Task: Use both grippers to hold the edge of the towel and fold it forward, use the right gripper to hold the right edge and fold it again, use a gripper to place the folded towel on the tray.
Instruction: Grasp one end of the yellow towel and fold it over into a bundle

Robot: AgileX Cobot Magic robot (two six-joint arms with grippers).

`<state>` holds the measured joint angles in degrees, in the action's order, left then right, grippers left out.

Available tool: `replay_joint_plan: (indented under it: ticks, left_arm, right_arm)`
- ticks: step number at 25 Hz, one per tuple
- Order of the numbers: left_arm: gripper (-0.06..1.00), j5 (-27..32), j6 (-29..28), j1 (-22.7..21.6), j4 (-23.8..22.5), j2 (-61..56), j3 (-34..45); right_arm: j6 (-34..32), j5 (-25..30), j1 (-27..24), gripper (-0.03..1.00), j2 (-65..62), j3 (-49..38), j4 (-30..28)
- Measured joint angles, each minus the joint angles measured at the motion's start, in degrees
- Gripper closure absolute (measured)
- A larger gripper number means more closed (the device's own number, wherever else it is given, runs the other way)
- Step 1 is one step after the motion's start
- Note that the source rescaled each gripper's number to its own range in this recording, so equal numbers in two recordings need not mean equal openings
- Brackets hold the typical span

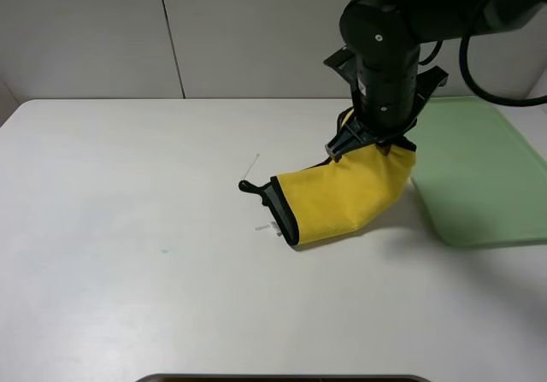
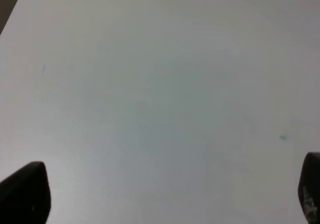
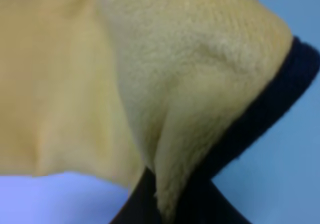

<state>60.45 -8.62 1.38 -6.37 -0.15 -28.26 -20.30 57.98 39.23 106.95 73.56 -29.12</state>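
Right hand pinched the folded towel, which sagged below it onto the worktop. Looked soft, light, floppy; black hem seemed the firmest hold.

Looks down from high across the table. Left wrist: close over bare table. Right wrist: hard against the towel, shared with the high view

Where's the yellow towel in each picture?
Exterior high: the towel sits mid-right, just left of the tray, one end pinched by the right gripper.
Left wrist: not there, just table.
Right wrist: the towel fills most of the picture.
Shared landmark: its black edge, in both towel views.
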Motion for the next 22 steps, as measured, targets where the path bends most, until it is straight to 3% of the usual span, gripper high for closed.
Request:
replay_joint_plan:
  ticks: [10, 19, 21, 22]
  left_arm:
    - [-0.06, 0.0, 0.0, 0.0, 0.0, 0.0, 0.0]
    - [-0.06, 0.0, 0.0, 0.0, 0.0, 0.0, 0.0]
    - [-0.06, 0.0, 0.0, 0.0, 0.0, 0.0, 0.0]
    - [-0.06, 0.0, 0.0, 0.0, 0.0, 0.0, 0.0]
  right_arm:
    - [0.1, -1.4, 8.5, 0.9, 5.8, 0.0, 2.9]
    - [-2.8, -6.0, 9.4, 0.9, 6.3, 0.0, 7.9]
    - [-2.9, -6.6, 9.4, 0.8, 6.3, 0.0, 8.9]
    - [-2.9, -6.8, 9.4, 0.65, 6.3, 0.0, 9.3]
